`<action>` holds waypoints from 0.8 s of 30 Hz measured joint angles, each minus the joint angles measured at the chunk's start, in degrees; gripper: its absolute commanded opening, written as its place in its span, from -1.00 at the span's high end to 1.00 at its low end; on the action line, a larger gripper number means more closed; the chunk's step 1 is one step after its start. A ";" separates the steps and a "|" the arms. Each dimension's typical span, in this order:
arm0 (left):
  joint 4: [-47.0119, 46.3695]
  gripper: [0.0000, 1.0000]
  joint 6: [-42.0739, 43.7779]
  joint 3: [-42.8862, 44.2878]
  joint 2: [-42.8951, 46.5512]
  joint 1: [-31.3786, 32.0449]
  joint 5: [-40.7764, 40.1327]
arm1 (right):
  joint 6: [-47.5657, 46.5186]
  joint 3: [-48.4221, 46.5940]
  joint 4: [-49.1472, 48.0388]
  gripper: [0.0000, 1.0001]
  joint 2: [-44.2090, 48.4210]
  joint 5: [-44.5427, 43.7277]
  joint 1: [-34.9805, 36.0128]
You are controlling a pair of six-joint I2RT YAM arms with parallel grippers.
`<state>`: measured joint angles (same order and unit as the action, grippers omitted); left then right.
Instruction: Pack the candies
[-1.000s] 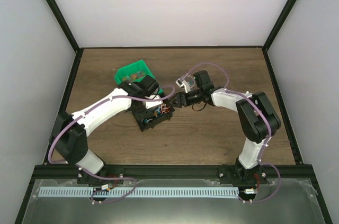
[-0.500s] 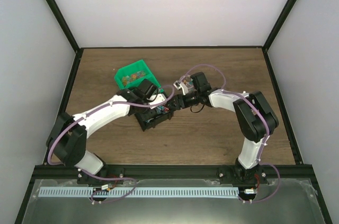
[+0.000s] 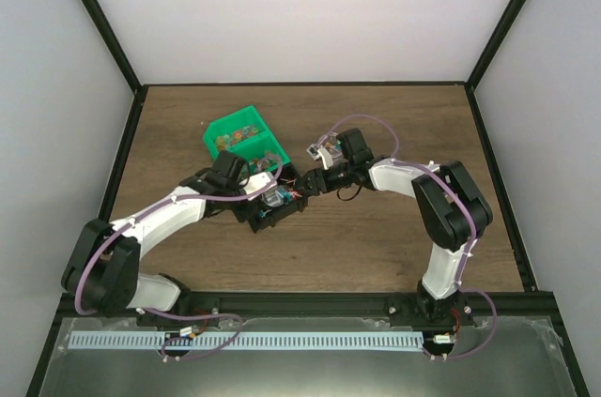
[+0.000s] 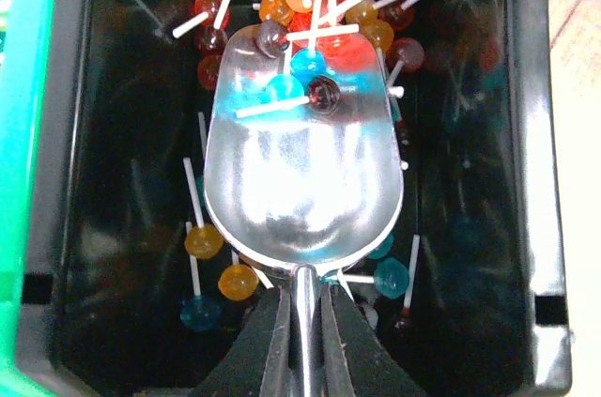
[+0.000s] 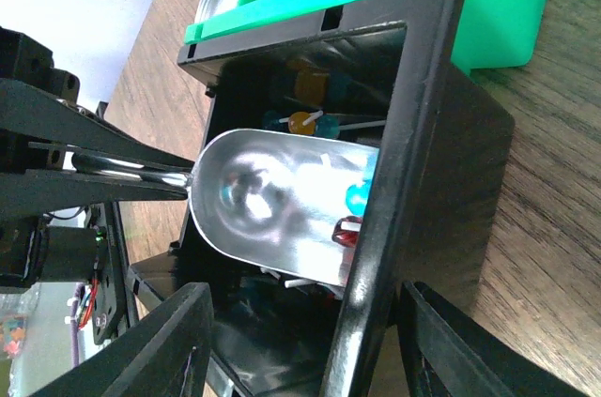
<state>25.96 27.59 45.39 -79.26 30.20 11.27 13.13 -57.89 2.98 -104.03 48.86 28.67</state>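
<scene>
**Left arm, nearest the work.** The left pincer is clamping the thin handle of the shiny metal scoop, with its two fingers pressing in from either side. The scoop's long axis is running straight out from the pincer, along the length of the black rectangular plastic bin. The bowl is sitting inside the bin.

**Load position.** The small round candies on white sticks, in red, blue and orange wrappers, are lying mostly ahead of the scoop. They are heaping at its front lip and against the bin's far wall. A few blue and dark red pieces are resting on the front part of the bowl. Several more are lying beside and beneath the bowl's rear, close to the pincer.

**Judgement.** The coming move is turning on this forward offset. The left arm is nearer and is carrying the tool, so the load is likely coming from a push along the scoop axis.

**Right arm.** The right pincer is standing wide, its fingers straddling a wall of the black bin without visibly touching it.

**Beyond.** The green plastic bin is butting against the black bin's far side on the wooden desk.
</scene>
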 measured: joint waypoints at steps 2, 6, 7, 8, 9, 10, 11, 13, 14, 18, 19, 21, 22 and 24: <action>-1.05 0.92 1.29 -1.66 0.81 -1.99 2.89 | -0.31 0.00 0.07 -0.12 -0.09 -0.22 0.04; -3.54 0.92 2.95 -4.44 1.60 -4.76 7.82 | -0.70 -0.02 0.50 -0.13 -0.09 -0.72 0.04; -4.22 0.92 3.15 -5.03 1.60 -5.29 9.16 | -0.81 -0.02 0.57 -0.13 -0.09 -0.87 0.04; -4.68 0.92 3.26 -5.40 1.60 -5.62 10.05 | -0.92 -0.02 0.63 -0.13 -0.09 -1.01 0.04; -5.64 0.92 3.37 -6.03 1.60 -6.21 11.32 | -1.05 -0.04 0.76 -0.13 -0.09 -1.11 0.04; -6.21 0.92 3.45 -6.40 1.60 -6.62 12.17 | -1.16 -0.07 0.85 -0.13 -0.09 -1.20 0.04; -6.84 0.92 3.52 -6.82 1.60 -7.04 13.16 | -1.33 -0.09 0.90 -0.13 -0.09 -1.22 0.04; -8.00 0.92 3.56 -7.58 1.55 -7.96 15.30 | -1.60 -0.13 0.98 -0.13 -0.09 -1.40 0.04; -8.48 0.92 3.54 -7.87 1.53 -8.35 16.15 | -1.70 -0.13 1.05 -0.13 -0.09 -1.42 0.04; -10.82 0.92 3.54 -9.11 1.44 -10.14 19.28 | -1.79 -0.13 1.31 -0.13 -0.09 -1.60 0.04; -11.30 0.92 3.54 -9.51 1.46 -10.78 20.09 | -1.79 -0.13 1.33 -0.14 -0.09 -1.64 0.04; -12.04 0.92 3.63 -10.38 1.57 -12.04 21.33 | -1.86 -0.13 1.42 -0.14 -0.09 -1.70 0.04; -12.31 0.92 3.74 -10.78 1.75 -12.66 21.73 | -1.92 -0.13 1.51 -0.14 -0.09 -1.81 0.04; -12.57 0.92 4.02 -11.67 2.54 -14.12 22.80 | -1.97 -0.13 1.62 -0.14 -0.09 -1.95 0.04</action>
<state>13.39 31.62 33.71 -76.73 16.08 34.06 11.16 -58.02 4.60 -104.12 46.92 28.71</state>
